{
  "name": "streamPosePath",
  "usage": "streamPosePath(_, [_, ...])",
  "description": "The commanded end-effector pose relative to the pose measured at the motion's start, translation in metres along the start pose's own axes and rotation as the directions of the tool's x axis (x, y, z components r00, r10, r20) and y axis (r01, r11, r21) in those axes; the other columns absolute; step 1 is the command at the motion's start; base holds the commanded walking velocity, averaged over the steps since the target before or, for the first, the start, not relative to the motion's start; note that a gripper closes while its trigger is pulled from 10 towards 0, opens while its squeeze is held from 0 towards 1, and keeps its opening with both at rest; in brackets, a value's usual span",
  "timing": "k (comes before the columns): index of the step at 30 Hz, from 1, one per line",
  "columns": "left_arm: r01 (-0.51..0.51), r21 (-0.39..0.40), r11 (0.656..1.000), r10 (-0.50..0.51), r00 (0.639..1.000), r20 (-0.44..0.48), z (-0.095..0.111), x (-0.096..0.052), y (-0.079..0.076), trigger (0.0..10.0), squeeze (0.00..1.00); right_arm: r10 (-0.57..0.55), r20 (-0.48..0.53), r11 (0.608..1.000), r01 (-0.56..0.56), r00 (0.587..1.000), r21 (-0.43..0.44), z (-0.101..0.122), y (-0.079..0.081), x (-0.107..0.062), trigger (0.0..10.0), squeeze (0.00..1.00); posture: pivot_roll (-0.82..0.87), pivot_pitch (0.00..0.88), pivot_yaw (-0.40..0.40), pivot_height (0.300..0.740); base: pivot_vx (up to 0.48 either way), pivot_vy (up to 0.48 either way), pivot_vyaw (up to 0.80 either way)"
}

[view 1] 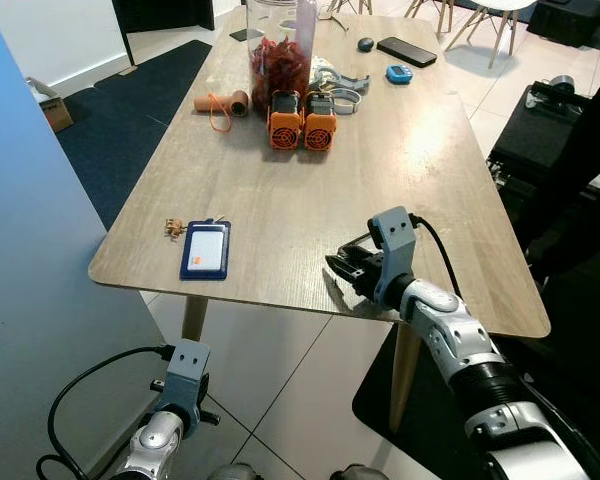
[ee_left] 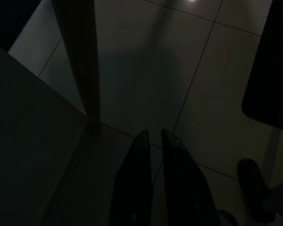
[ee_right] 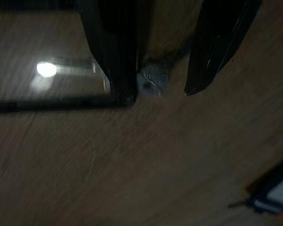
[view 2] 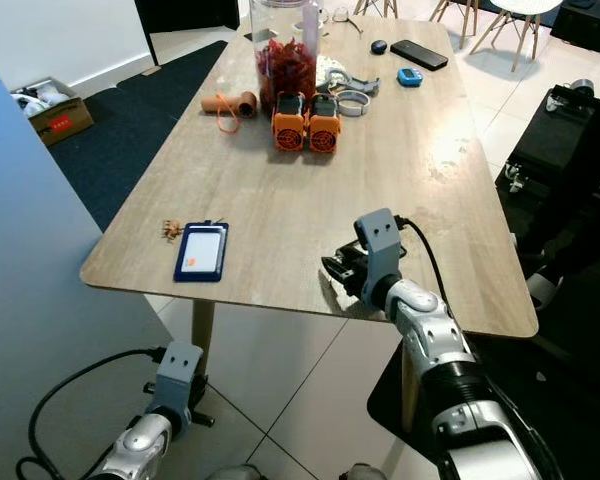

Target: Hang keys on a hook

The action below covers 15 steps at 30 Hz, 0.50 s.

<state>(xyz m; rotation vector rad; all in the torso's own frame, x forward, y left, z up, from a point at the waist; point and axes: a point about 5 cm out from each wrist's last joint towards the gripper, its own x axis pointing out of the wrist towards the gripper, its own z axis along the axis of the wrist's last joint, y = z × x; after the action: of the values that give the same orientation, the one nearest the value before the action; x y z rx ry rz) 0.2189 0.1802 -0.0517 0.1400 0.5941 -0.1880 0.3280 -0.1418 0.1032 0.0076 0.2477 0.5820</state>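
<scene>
A small bunch of keys point(view 1: 173, 228) lies near the front left corner of the wooden table point(view 1: 280, 190), touching a blue card holder point(view 1: 205, 249). My right gripper point(view 1: 340, 268) rests low over the table's front edge, well to the right of the keys. In the right wrist view its fingers point(ee_right: 118, 70) stand open on the tabletop around a small greyish blurred thing point(ee_right: 153, 81); I cannot tell what it is. The card holder point(ee_right: 273, 193) shows at that view's edge. My left gripper point(ee_left: 152, 135) hangs idle in front of the table, fingers together.
At the table's far end stand a jar of red pieces point(view 1: 280, 50), two orange blocks point(view 1: 302, 122), a cardboard roll point(view 1: 220, 102), a phone point(view 1: 406, 50) and small items. A blue panel point(view 1: 40, 250) stands at my left. Black gear point(view 1: 550, 130) sits on the right.
</scene>
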Motion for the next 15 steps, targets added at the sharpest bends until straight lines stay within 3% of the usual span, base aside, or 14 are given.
streamPosePath(1, [0.004, -0.006, 1.000, -0.004, 1.000, 0.002, -0.0009, -0.0005, -0.0017, 10.0, 0.00, 0.000, -0.030, 1.000, 0.000, 1.000, 0.004, -0.0052, -0.0007, -0.0035, 10.0, 0.00, 0.05, 0.093, -0.034, 0.740, 0.000, 0.000, 0.00])
streamPosePath(11, [0.012, -0.006, 1.000, -0.012, 1.000, 0.004, 0.0012, 0.0009, -0.0027, 10.0, 0.00, -0.021, -0.037, 0.999, 0.022, 0.999, 0.024, -0.0065, -0.0033, -0.0072, 10.0, 0.00, 0.04, 0.094, -0.029, 0.740, 0.000, 0.000, 0.00])
streamPosePath(12, [0.012, -0.006, 1.000, -0.012, 1.000, 0.004, 0.0012, 0.0009, -0.0028, 10.0, 0.00, -0.022, -0.036, 0.999, 0.023, 0.999, 0.027, -0.0060, -0.0035, -0.0073, 8.3, 0.00, 0.04, 0.094, -0.029, 0.740, 0.000, 0.000, 0.00])
streamPosePath(13, [0.012, -0.006, 1.000, -0.012, 1.000, 0.003, 0.0012, 0.0010, -0.0029, 10.0, 0.00, -0.024, -0.034, 0.999, 0.025, 0.999, 0.030, -0.0053, -0.0038, -0.0074, 2.9, 0.00, 0.04, 0.094, -0.029, 0.740, 0.000, 0.000, 0.00])
streamPosePath(15, [0.012, -0.007, 1.000, -0.012, 1.000, 0.002, 0.0012, 0.0011, -0.0030, 10.0, 0.00, -0.027, -0.032, 0.999, 0.028, 0.999, 0.035, -0.0046, -0.0043, -0.0074, 2.9, 0.00, 0.04, 0.094, -0.029, 0.740, 0.000, 0.000, 0.00])
